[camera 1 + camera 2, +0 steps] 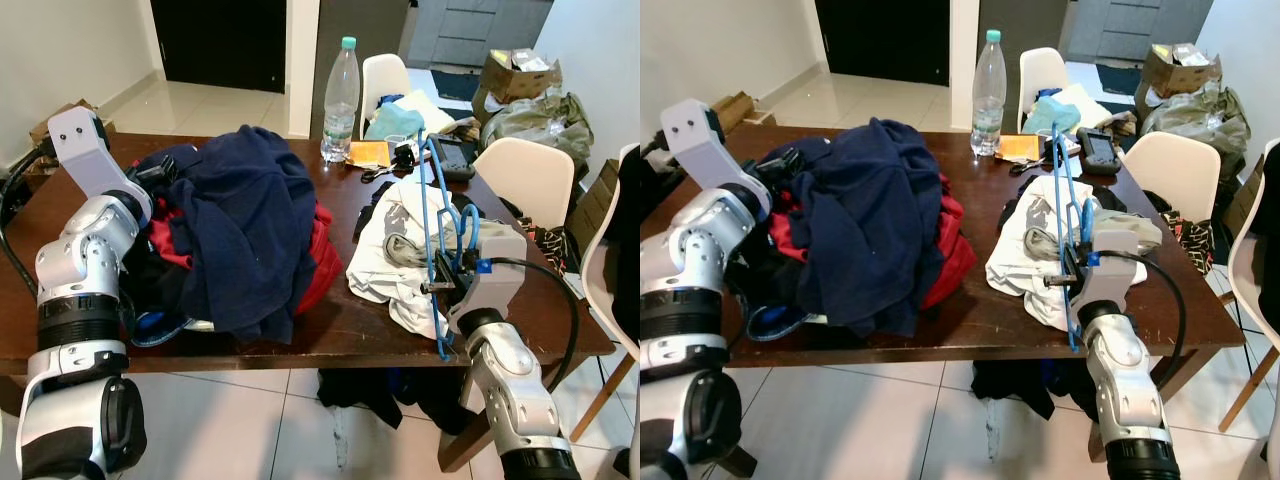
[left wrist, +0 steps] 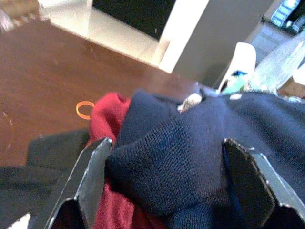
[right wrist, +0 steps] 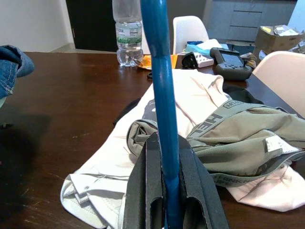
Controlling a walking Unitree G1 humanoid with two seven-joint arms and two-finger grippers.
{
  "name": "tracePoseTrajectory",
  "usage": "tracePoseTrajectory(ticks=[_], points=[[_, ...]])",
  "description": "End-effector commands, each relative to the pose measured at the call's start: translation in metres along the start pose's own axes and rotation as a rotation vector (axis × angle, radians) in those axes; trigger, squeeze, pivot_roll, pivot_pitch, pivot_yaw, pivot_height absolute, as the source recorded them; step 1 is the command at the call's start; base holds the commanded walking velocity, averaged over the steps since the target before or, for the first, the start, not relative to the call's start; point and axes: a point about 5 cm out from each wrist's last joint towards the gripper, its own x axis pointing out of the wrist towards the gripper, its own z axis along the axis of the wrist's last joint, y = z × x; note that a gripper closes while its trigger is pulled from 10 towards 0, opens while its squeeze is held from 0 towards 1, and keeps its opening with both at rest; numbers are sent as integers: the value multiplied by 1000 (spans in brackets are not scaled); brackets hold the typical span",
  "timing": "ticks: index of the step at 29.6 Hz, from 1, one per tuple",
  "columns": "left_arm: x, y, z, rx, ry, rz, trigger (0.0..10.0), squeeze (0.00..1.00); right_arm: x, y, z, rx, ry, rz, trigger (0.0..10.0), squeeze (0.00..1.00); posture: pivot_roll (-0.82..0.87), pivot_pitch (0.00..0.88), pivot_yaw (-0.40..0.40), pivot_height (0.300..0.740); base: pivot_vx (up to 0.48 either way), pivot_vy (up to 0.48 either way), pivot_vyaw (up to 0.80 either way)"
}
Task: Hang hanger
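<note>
A blue hanger [image 1: 437,225] is held upright at the tabletop's [image 1: 340,330] near edge, clamped in the right gripper [image 3: 167,191] — beside white clothes [image 1: 400,250]. The left gripper [image 2: 167,176] is spread wide around a navy sweater [image 1: 240,230] near the left edge.

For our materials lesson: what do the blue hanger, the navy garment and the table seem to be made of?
Blue hanger, held in the shut right pincer: probably plastic, being a smooth, slightly glossy, evenly coloured bar; coated metal is possible.
Navy garment, between the open left pincer's fingers: knitted fabric, matt, with fine ribbed loops showing.
Table: dark brown wood or veneer, with a semi-gloss sheen and faint scuffs.
</note>
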Motion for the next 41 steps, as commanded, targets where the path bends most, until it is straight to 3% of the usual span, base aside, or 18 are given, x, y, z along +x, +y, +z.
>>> tracePoseTrajectory(ticks=[1,6,16,22,24,28,33,41], points=[[2,1,4,6,-7,-5,10000,0,-4,-6,-6,-6,35,-23,10000,0,79,71,-45,740,0,0,0],[3,-3,4,-21,-5,-25,10000,0,-4,-5,-5,-8,36,-20,10000,0,80,70,-51,740,0,0,0],[-4,-9,3,-178,-37,1,10000,0,0,-5,-4,-6,37,-14,10000,0,89,62,-59,740,0,0,0],[-4,-9,3,-178,-37,1,10000,0,0,-5,-4,-6,37,-14,10000,0,89,62,-59,740,0,0,0],[-10,-15,-4,-245,-13,-6,10000,0,0,-4,-3,-3,37,-12,10000,0,92,61,-58,740,0,0,0],[-14,-17,-9,-283,8,-7,10000,0,1,-5,-3,-2,36,-13,10000,0,92,61,-57,740,0,0,0],[-24,-19,-37,-415,106,25,10000,0,1,-6,-4,0,39,-15,10000,0,94,61,-61,740,0,0,0],[-28,-26,-42,-491,124,33,10000,0,1,-6,-4,0,41,-12,10000,0,93,62,-61,740,0,0,0]])
